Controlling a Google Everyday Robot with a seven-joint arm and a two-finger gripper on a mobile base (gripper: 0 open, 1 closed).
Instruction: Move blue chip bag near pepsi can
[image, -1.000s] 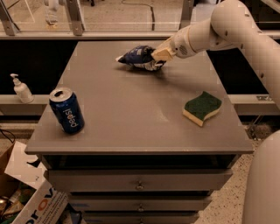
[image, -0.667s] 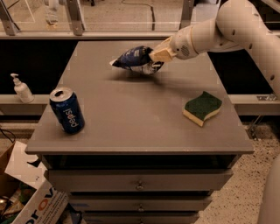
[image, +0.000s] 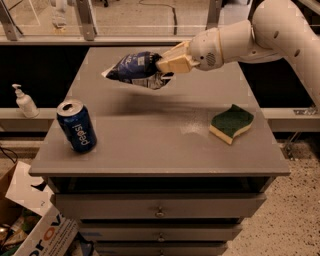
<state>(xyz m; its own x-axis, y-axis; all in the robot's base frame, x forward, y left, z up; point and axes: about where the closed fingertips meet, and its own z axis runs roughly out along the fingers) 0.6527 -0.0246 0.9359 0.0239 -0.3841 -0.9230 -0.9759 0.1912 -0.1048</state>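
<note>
The blue chip bag, crumpled dark-blue foil with white print, hangs in the air above the far middle of the grey table. My gripper is shut on the bag's right end and holds it clear of the surface. The arm reaches in from the upper right. The pepsi can stands slightly tilted near the table's front left corner, well to the left of and nearer the front than the bag.
A green-and-yellow sponge lies on the right side of the table. A white pump bottle stands on a ledge left of the table. Cardboard boxes lie on the floor at the lower left. Drawers sit below the tabletop.
The gripper has lifted the chip bag off the table and carried it leftward and toward the front. The can and the sponge have not moved.
</note>
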